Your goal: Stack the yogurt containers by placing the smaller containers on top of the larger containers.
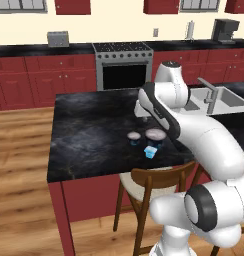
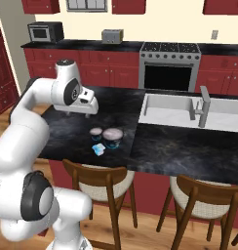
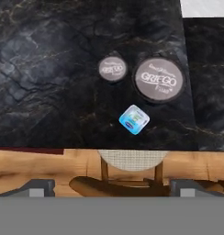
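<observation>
Three yogurt containers stand close together near the front edge of the black island counter (image 1: 89, 130). The widest cup (image 3: 159, 79) (image 1: 156, 136) (image 2: 112, 136) has a pale lid and a dark blue body. To its left stands the narrower round cup (image 3: 112, 69) (image 1: 134, 137) (image 2: 96, 133). The tiny light-blue squarish cup (image 3: 134, 119) (image 1: 151, 152) (image 2: 98, 149) sits in front of them, nearest the edge. My gripper (image 3: 111, 189) (image 1: 142, 116) (image 2: 84, 108) hangs high above the counter, clear of the cups. It is open, with nothing between its fingertips (image 3: 38, 188).
A wooden stool (image 1: 154, 182) stands at the counter's front edge just below the cups, and another stool (image 2: 208, 202) is further right. A sink (image 2: 169, 110) with a faucet (image 2: 204, 105) lies to the right of the cups. A stove (image 1: 123, 65) is at the back wall.
</observation>
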You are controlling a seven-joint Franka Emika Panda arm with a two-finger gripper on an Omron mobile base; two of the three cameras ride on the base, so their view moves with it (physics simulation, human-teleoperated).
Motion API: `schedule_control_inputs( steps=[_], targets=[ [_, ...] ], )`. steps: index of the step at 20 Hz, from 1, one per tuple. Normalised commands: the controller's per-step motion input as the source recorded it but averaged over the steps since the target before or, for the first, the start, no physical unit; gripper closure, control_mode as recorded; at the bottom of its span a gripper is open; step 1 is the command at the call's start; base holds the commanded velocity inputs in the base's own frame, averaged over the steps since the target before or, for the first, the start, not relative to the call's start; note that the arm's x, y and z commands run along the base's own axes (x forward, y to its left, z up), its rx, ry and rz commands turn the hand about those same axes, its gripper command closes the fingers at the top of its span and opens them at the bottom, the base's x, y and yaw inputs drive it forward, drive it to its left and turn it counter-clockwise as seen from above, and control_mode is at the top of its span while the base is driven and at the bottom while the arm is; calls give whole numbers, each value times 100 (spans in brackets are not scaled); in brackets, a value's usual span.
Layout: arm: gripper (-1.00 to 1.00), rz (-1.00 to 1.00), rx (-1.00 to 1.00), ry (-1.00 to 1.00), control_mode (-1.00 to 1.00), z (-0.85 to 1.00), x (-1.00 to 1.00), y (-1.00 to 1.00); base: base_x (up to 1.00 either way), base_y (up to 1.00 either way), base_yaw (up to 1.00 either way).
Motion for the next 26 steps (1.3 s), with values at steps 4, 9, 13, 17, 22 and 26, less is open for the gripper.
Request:
schedule_control_inputs(
  steps=[4,9,13,17,22,26],
  targets=[
    [-100,0,-1,0,-100,-17,38,0,0,0,0],
    [-100,0,-1,0,-100,-16,45,0,0,0,0],
    [-100,0,0,0,-100,-19,41,0,0,0,0],
    [-100,0,0,0,-100,-17,39,0,0,0,0],
    [-100,0,0,0,-100,-21,36,0,0,0,0],
    [-100,0,0,0,-100,-22,36,0,0,0,0]
  ],
)
